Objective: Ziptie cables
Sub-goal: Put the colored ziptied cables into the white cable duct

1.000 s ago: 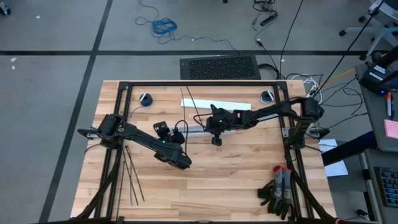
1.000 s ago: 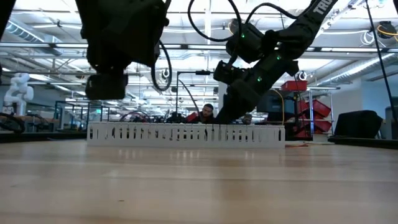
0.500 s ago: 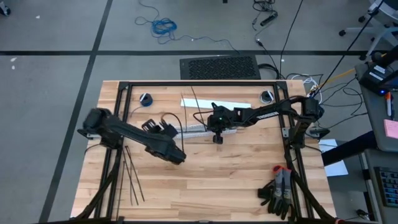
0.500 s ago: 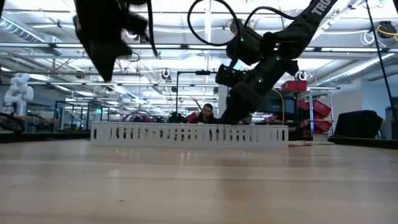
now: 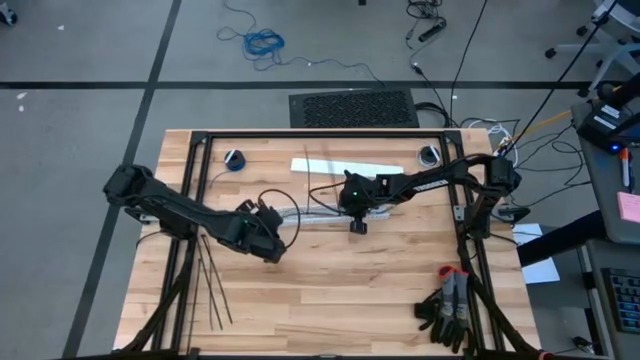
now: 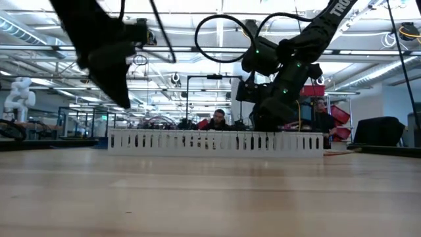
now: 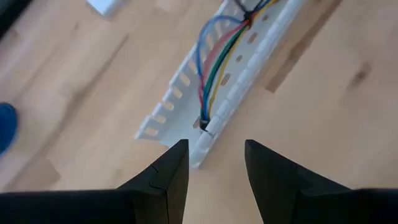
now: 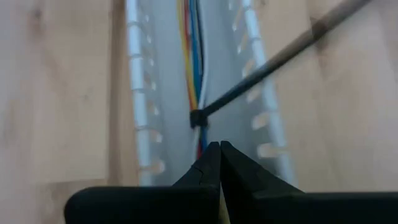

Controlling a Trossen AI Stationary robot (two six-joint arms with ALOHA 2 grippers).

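Observation:
The cables are thin blue, green, red and yellow wires. They lie along the channel of a white slotted duct at mid table. A black ziptie has its head on the wires, and its strip slants up out of the duct. My right gripper is shut. Its tips are down in the duct beside that head. My left gripper is open and tilted down, above the table just short of the duct's left end. Spare zipties lie flat near the left edge. My right gripper comes slanting down from the table's right side, its shut fingertips over the wires in the duct, just near of the ziptie head. The fingers hide the spot itself. Whether they pinch a wire or only press there, I cannot tell.
A loose white strip lies beyond the duct. A blue roll sits at the far left and another roll at the far right. Dark gloves lie at the near right corner. People sit beyond the table.
My left gripper has shifted a little toward the table's near edge, rolling and tipping as it went, and has stayed open. My right gripper has sunk a little and shifted toward the table's right edge. The duct has slid the same way along the table.

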